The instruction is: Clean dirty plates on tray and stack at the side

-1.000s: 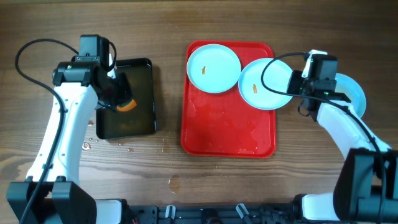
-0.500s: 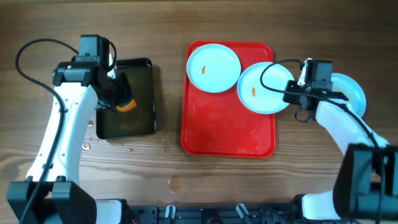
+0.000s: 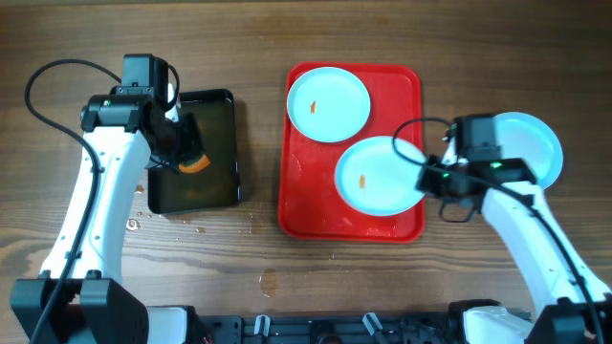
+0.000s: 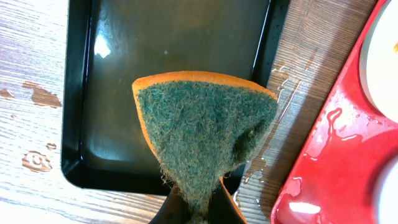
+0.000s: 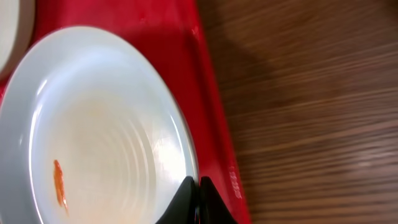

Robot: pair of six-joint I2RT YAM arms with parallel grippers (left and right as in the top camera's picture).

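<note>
The red tray (image 3: 311, 205) holds two pale plates. One plate (image 3: 328, 104) with an orange smear lies at its far left. My right gripper (image 3: 427, 179) is shut on the right rim of a second smeared plate (image 3: 378, 175), which lies over the tray's right half; the wrist view shows the plate (image 5: 106, 143) pinched between the fingers (image 5: 198, 190) beside the tray rim (image 5: 214, 112). A third plate (image 3: 532, 145) lies on the table right of the tray, partly under the right arm. My left gripper (image 3: 185, 153) is shut on an orange and green sponge (image 4: 205, 130) above the black tray (image 4: 168, 50).
The black tray (image 3: 215, 191) sits left of the red tray on the wooden table. Water drops lie on the wood (image 3: 201, 227) in front of it. The red tray's surface looks wet (image 4: 336, 162).
My right gripper has dragged its plate from the tray's far right corner toward the tray's middle and nearer the front. The left arm with the sponge has not moved.
</note>
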